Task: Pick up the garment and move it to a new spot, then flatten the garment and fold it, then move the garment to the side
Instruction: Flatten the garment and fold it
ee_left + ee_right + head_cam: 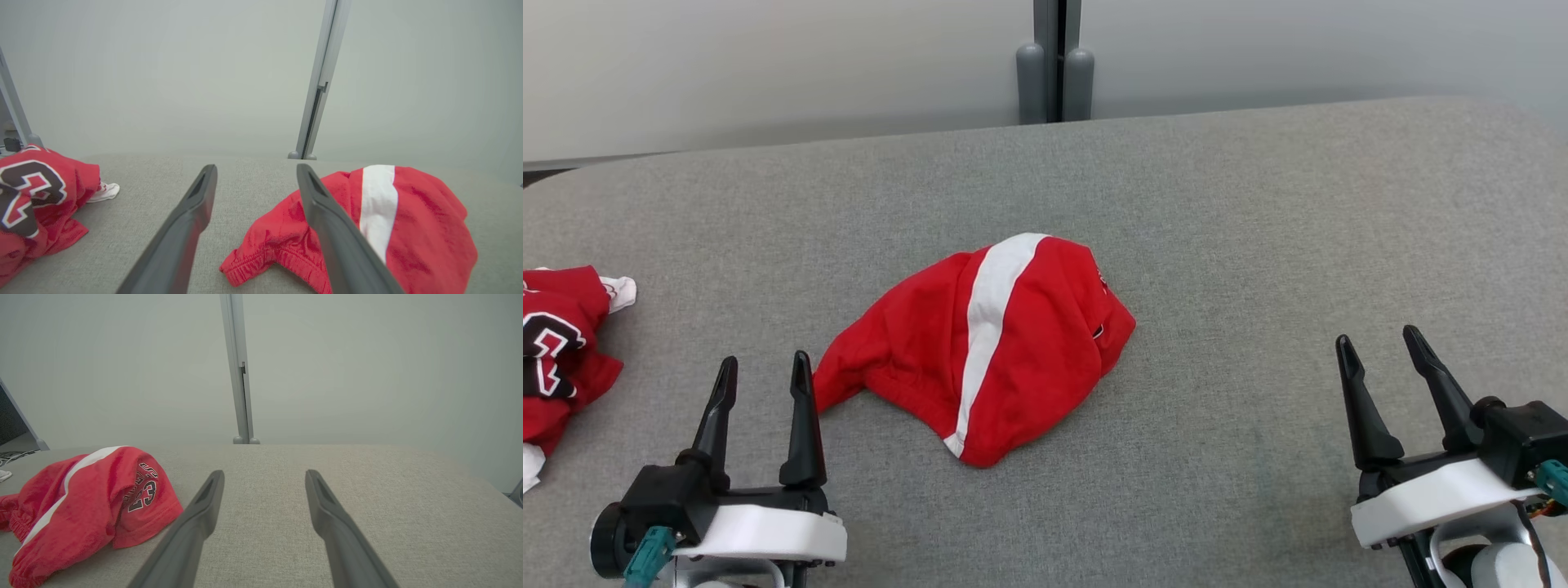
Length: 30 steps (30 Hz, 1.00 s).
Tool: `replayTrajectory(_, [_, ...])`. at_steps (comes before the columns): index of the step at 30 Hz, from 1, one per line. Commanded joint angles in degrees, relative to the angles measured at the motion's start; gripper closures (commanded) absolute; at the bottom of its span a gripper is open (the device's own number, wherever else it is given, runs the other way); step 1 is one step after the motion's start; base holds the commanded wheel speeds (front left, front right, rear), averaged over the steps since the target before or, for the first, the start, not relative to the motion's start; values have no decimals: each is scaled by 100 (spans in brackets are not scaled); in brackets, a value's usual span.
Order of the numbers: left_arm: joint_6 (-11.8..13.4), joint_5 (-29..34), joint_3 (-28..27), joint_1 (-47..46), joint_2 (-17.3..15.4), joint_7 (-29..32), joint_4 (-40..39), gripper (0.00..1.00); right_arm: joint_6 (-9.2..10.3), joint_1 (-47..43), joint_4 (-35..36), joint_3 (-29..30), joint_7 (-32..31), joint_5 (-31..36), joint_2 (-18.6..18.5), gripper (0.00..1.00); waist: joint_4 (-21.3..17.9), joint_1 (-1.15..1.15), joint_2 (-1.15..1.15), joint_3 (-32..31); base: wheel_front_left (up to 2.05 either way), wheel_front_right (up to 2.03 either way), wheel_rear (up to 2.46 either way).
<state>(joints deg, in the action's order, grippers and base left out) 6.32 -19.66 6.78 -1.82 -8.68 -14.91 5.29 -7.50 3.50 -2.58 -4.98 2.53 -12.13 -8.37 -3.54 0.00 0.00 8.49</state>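
Observation:
A crumpled red garment (pixel 988 343) with a white stripe lies in a heap at the middle of the grey fabric table (pixel 1258 245). In the left wrist view the garment (pixel 412 228) sits to the right, partly behind one finger. The right wrist view has the garment (pixel 90 498) at the left, with a "23" print showing. My left gripper (pixel 765 367) stands open at the lower left, its fingertips just left of the garment's near corner. My right gripper (pixel 1379 341) stands open at the lower right, well apart from the garment. Both hold nothing.
A second red garment (pixel 560 351) with black and white lettering lies bunched at the table's left edge, and the left wrist view has it (pixel 36 204) at the left. A grey post (pixel 1055 61) rises behind the table's far edge against a pale wall.

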Motion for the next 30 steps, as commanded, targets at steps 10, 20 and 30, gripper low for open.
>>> replayTrajectory(10, [272, 444, 293, 675, -139, 284, -866, 0, 2, -307, 126, -23, -185, 59, -21, 0, -42, 0, 0, -540, 0, 0, 0])
replayTrajectory(20, [393, 542, 351, 817, -232, 467, -1094, 0, 3, -323, 211, -13, -201, 43, -2, 0, -28, 0, 0, -515, 0, 0, 0])
replayTrajectory(30, [347, 600, 511, 565, -221, 548, -1184, 0, 2, -251, 188, 116, -180, 47, -44, 0, 221, 0, 0, -305, 0, 0, 0])
